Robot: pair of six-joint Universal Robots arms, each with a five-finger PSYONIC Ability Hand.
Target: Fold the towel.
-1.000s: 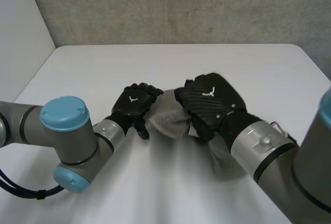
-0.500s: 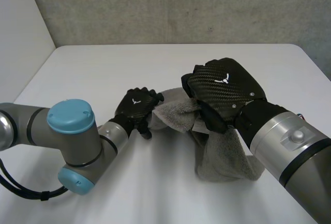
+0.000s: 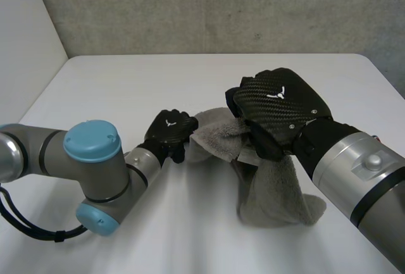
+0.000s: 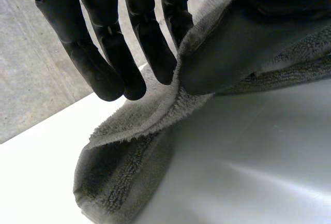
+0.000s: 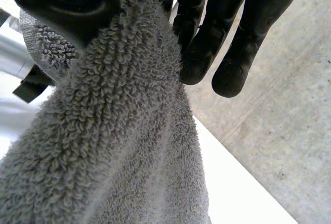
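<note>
My left hand (image 3: 168, 130) pinches one end of the towel (image 3: 273, 188) between thumb and fingers. My right hand (image 3: 278, 106), held higher, grips the other end the same way. The towel's long axis runs between them, its bulk sagging below the right hand onto the bench (image 3: 190, 78).

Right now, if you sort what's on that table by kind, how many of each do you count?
Grey towel: 1
Black hands: 2, the left hand and the right hand, both gripping the towel
White table: 1
Total: 4
</note>
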